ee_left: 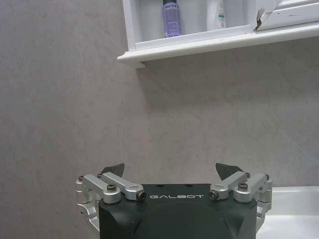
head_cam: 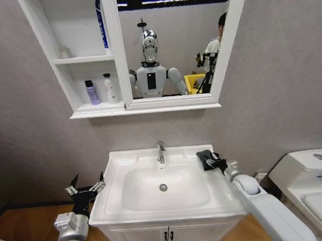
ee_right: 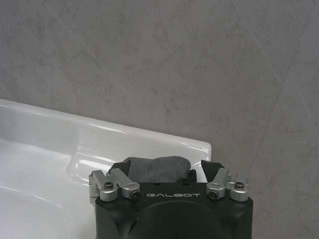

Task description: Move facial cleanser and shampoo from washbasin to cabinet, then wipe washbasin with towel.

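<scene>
My right gripper sits at the back right corner of the washbasin, right of centre in the head frame, fingers spread around the black towel lying on the rim; I can't tell if they press it yet. My left gripper hangs released, fingers wide, lower left beside the basin's left edge. The purple bottle and white bottle stand in the cabinet, upper left.
</scene>
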You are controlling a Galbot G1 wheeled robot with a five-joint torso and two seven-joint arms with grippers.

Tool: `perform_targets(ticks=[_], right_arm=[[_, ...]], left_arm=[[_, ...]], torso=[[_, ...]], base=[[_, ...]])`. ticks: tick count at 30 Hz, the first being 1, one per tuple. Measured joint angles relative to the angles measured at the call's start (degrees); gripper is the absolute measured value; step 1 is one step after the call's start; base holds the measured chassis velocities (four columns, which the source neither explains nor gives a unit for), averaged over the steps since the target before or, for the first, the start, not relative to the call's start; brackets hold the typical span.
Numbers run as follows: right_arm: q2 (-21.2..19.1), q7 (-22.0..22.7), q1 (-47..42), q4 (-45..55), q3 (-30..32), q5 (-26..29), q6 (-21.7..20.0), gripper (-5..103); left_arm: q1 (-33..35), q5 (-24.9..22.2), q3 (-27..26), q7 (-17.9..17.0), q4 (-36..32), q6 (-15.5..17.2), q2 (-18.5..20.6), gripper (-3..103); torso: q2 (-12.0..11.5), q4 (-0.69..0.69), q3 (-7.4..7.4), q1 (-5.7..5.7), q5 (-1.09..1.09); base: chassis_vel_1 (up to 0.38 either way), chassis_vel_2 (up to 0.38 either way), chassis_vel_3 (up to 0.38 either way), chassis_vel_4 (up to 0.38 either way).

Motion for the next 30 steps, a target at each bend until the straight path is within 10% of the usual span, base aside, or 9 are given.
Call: perform_targets(ticks=[5,17,30], right_arm=[[-0.4,2.7,-2.2,3.9,2.0,-1.5,0.9,98],[0.0,10.8,-17.5,28.2,14.3,-4.1,-3.4,100],[15.0,15.4,-36.8,52.6,14.2,-16.6,-6.2,100]], left_arm=[[0.0,0.0,0.0,0.0,0.0,0.0,0.0,100],[0.0,0.0,0.0,0.0,0.0,0.0,0.0,100],[0.0,0.0,0.0,0.0,0.0,0.0,0.0,100]], torso=[[0.0,0.01,0.0,0.0,0.0],[0.0,-0.01,-0.01,0.0,0.0],[0.0,-0.02,-0.02,-0.01,-0.01]], base=[[0.0,0.0,0.0,0.0],[0.0,0.0,0.0,0.0],[0.0,0.0,0.0,0.0]])
